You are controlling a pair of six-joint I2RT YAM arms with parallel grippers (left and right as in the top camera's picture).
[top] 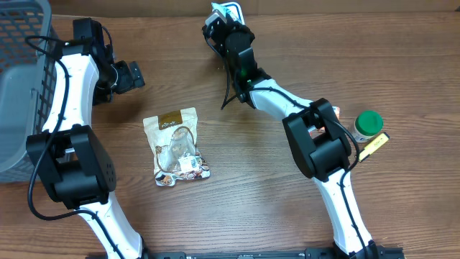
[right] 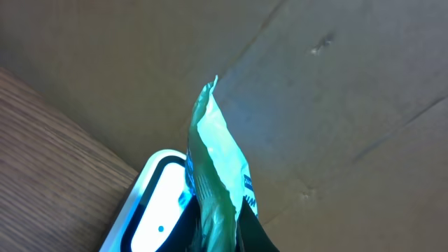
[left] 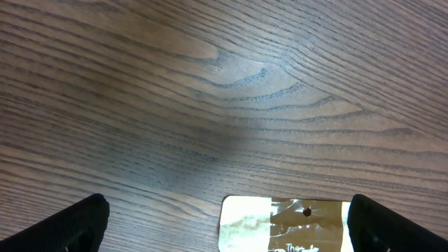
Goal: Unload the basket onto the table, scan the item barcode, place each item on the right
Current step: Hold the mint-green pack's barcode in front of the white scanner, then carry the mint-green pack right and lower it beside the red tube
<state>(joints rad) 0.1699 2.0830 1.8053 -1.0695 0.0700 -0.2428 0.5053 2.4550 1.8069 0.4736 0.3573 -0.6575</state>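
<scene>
My right gripper (top: 224, 27) is at the table's far edge, shut on a thin green packet (right: 212, 168) that it holds upright on edge. The packet stands right against the lit window of a white-rimmed scanner (right: 148, 210), which shows as a white shape (top: 228, 10) in the overhead view. In the right wrist view the right gripper (right: 225, 239) shows only as dark fingers at the packet's base. No barcode is visible. My left gripper (top: 134, 75) hovers open over the wood, its fingers (left: 75, 227) wide apart, nothing between them.
A brown-and-white snack pouch (top: 177, 144) lies flat mid-table, its top edge (left: 285, 222) just below the left gripper. A grey wire basket (top: 20, 79) stands at the left. A green-capped bottle (top: 368, 124) and a yellow item (top: 374, 145) lie at the right.
</scene>
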